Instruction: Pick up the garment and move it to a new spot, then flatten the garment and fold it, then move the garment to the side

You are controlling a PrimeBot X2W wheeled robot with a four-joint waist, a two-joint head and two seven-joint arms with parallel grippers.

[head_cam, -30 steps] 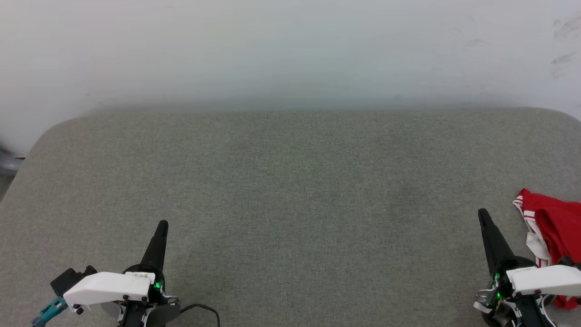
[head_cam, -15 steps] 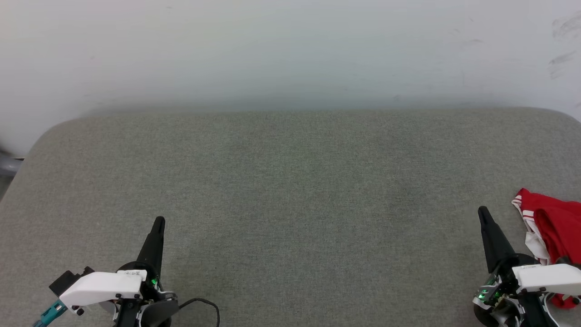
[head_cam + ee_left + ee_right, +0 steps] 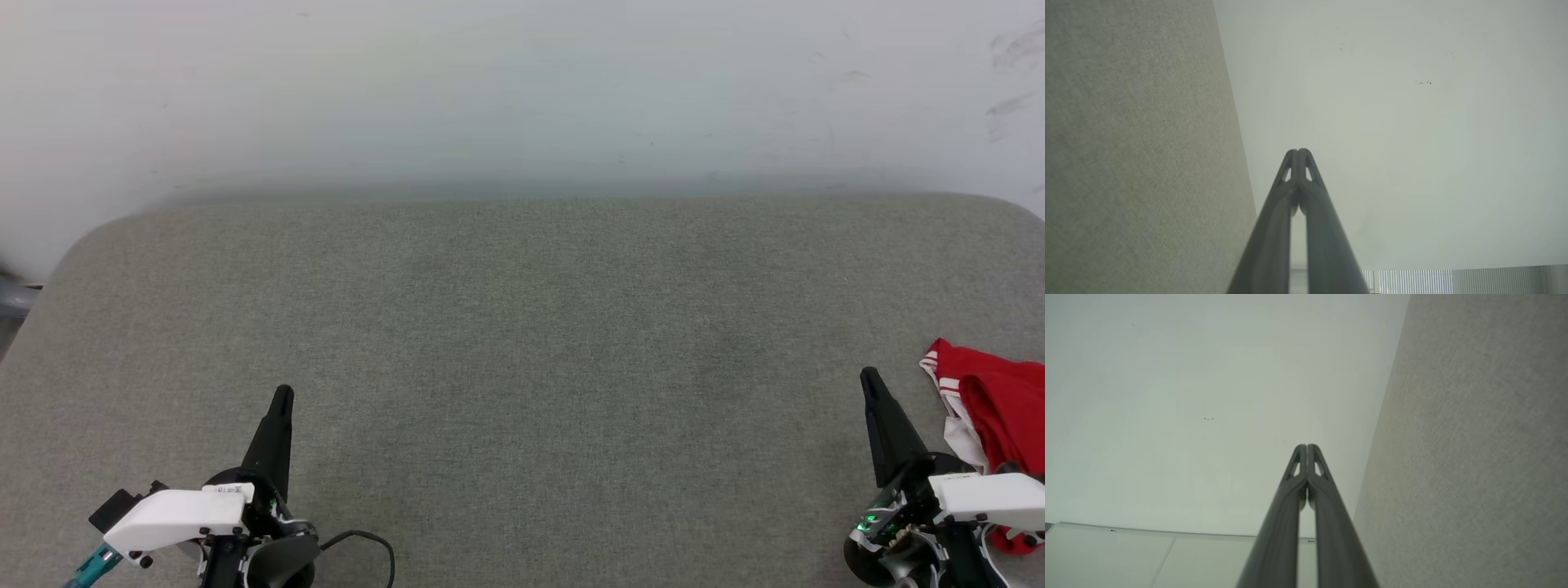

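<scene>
Red garment (image 3: 1000, 404) just beside right gripper (image 3: 869, 377) — apart.

A table (image 3: 522, 343) covered in grey-green woven fabric, with rounded far corners, is set against a pale wall (image 3: 522, 90). Dark scuff marks (image 3: 1012, 57) are seen on the wall's upper right. A grey object (image 3: 12, 296) is glimpsed beyond the table's left corner.

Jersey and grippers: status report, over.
Left gripper shut, holding nothing. Right gripper shut, beside jersey, not gripping it. Jersey folded at table's right edge. Nothing between them.
</scene>
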